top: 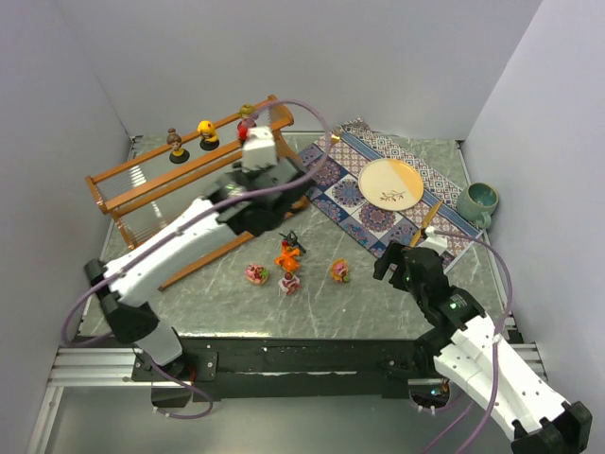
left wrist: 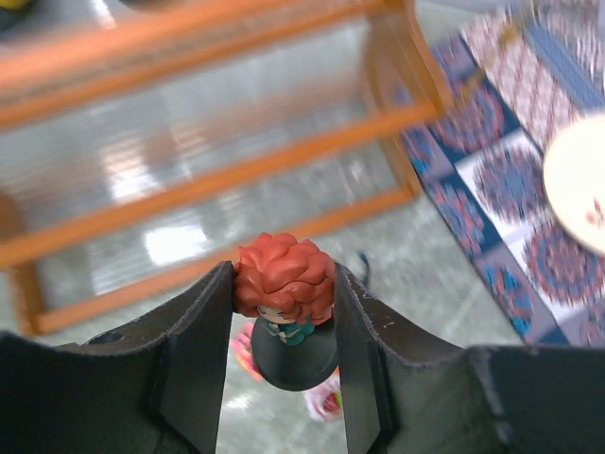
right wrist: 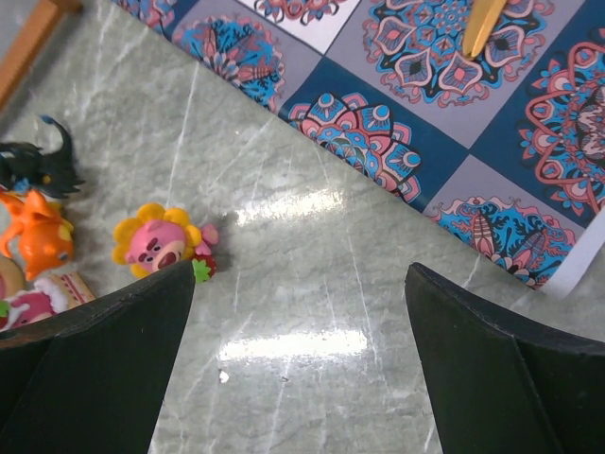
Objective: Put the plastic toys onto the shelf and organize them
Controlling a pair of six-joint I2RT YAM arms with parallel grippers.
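Grey tabletop (top: 321, 307) below, left gripper (left wrist: 284, 276) pinches red-haired doll (left wrist: 284, 288) by the head, long axis 12-to-6 o'clock in wrist view, base at 6; right gripper (right wrist: 301, 274) spread wide.

Plain white walls (top: 312, 57) enclose grey marbled tabletop (top: 378, 303).

open table (top: 326, 241) between toy cluster (top: 288, 265), mat (top: 364, 203); dolls (top: 206, 133) occupy shelf (top: 142, 157) top

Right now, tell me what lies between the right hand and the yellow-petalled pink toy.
Nothing but bare grey tabletop separates the open right hand from the yellow-petalled pink toy. The right wrist view shows it clearly.
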